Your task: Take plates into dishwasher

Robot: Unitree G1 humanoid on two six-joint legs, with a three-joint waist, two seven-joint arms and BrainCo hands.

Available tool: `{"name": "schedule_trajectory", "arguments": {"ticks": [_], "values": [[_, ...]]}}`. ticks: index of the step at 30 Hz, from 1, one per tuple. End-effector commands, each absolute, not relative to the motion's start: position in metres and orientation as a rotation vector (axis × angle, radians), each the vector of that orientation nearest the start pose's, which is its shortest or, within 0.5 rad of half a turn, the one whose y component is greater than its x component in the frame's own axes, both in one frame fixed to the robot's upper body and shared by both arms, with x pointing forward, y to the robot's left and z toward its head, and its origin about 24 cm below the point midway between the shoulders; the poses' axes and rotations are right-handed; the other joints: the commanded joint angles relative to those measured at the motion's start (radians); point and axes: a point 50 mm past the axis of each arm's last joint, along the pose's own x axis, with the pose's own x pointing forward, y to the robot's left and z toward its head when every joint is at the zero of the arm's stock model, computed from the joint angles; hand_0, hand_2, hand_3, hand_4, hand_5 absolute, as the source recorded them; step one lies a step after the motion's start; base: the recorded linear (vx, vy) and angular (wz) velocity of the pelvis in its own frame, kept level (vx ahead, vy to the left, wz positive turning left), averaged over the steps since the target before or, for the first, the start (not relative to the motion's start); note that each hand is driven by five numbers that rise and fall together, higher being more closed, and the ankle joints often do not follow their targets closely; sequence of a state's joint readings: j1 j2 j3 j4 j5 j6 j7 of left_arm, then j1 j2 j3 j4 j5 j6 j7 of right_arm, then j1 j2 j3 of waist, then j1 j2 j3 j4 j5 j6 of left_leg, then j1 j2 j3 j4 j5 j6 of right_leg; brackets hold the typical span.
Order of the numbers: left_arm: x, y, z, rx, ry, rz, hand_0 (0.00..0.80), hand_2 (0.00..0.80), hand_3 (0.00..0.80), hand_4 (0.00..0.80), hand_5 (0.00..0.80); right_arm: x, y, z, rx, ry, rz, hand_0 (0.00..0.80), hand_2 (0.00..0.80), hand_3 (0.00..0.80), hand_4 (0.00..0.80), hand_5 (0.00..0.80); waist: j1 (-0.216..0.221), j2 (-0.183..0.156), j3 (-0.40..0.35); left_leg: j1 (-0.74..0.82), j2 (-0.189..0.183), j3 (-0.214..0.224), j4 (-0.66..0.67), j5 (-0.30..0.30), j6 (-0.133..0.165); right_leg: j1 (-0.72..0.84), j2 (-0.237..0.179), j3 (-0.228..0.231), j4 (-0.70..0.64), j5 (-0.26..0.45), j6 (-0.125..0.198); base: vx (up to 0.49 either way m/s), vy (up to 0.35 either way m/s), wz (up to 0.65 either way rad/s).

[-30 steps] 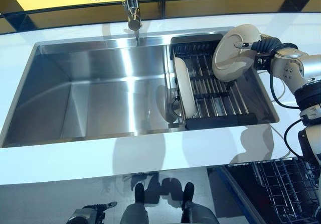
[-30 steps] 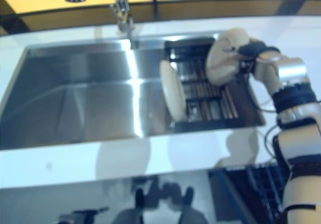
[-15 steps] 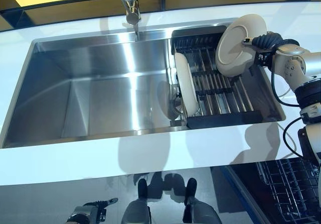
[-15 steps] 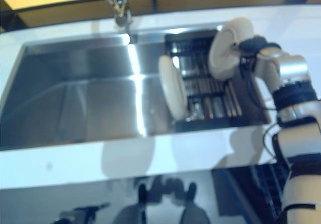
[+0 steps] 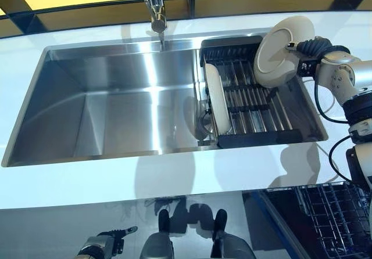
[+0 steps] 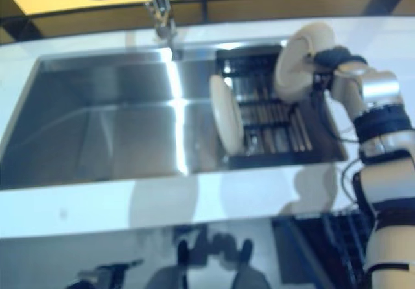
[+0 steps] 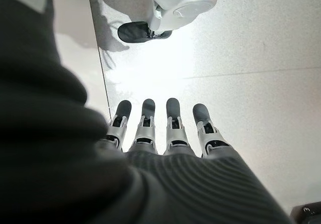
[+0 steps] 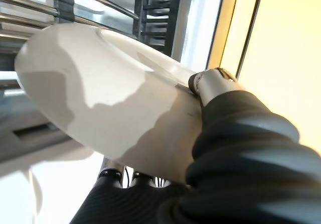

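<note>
The left hand (image 7: 165, 133) hangs low at the near left, below the white counter (image 5: 174, 172), with its fingers (image 7: 173, 121) straight and holding nothing; it is well apart from every plate. Right of the wide stainless-steel sink basin (image 5: 116, 108), a second round cream plate (image 5: 213, 98) stands on edge at the left end of the black slatted drying rack (image 5: 256, 105). Further right, the round cream plate in hand (image 5: 278, 51) still stands in the rack's far right part, tilted, its face turned toward the left. The right hand (image 5: 311, 51) grips it at the right rim (thumb on the face, fingers curled behind, per the right wrist view). The dark wire dishwasher basket (image 5: 334, 218) lies at the near right, below counter level, almost directly nearward of the held plate. The coming move is judged to be a lift up out of the rack and to the right; the right arm alone is placed for it.
</note>
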State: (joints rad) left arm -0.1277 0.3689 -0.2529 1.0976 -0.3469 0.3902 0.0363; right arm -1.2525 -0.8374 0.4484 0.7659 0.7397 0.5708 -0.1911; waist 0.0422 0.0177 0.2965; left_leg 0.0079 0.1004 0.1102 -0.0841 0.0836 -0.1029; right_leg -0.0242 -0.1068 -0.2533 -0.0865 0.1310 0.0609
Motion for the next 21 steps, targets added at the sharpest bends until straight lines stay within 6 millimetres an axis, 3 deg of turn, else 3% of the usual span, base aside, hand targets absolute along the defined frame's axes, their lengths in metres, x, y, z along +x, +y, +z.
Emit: {"name": "schedule_trajectory", "arguments": {"ticks": [1, 12, 21], "values": [[0.117, 0.279, -0.14, 0.248, 1.427, 0.22, 0.0, 0.0, 0.0, 0.0, 0.0, 0.385, -0.274, 0.322, -0.241, -0.012, -0.347, 0.8, 0.8, 0.8, 0.8, 0.8, 0.009, -0.052, -0.098, -0.006, 0.0, 0.029, -0.003, -0.001, -0.021, 0.034, -0.026, 0.036, -0.001, -0.043, 0.068, 0.0, 0.0, 0.0], [0.102, 0.284, -0.143, 0.288, 1.448, 0.207, 0.0, 0.0, 0.0, 0.0, 0.0, 0.374, -0.292, 0.342, -0.321, -0.079, -0.395, 0.8, 0.8, 0.8, 0.8, 0.8, -0.003, -0.079, -0.194, 0.062, 0.009, 0.05, -0.003, -0.026, -0.015, 0.095, -0.025, 0.04, -0.001, -0.063, 0.067, 0.032, 0.006, -0.02], [0.088, 0.29, -0.145, 0.334, 1.467, 0.189, 0.0, 0.0, 0.0, 0.0, 0.0, 0.347, -0.332, 0.369, -0.484, -0.113, -0.555, 0.8, 0.8, 0.8, 0.8, 0.8, -0.028, -0.102, -0.237, 0.107, 0.018, 0.072, -0.003, -0.045, -0.009, 0.122, -0.01, 0.077, -0.001, -0.072, 0.065, 0.031, -0.005, -0.11]]}}
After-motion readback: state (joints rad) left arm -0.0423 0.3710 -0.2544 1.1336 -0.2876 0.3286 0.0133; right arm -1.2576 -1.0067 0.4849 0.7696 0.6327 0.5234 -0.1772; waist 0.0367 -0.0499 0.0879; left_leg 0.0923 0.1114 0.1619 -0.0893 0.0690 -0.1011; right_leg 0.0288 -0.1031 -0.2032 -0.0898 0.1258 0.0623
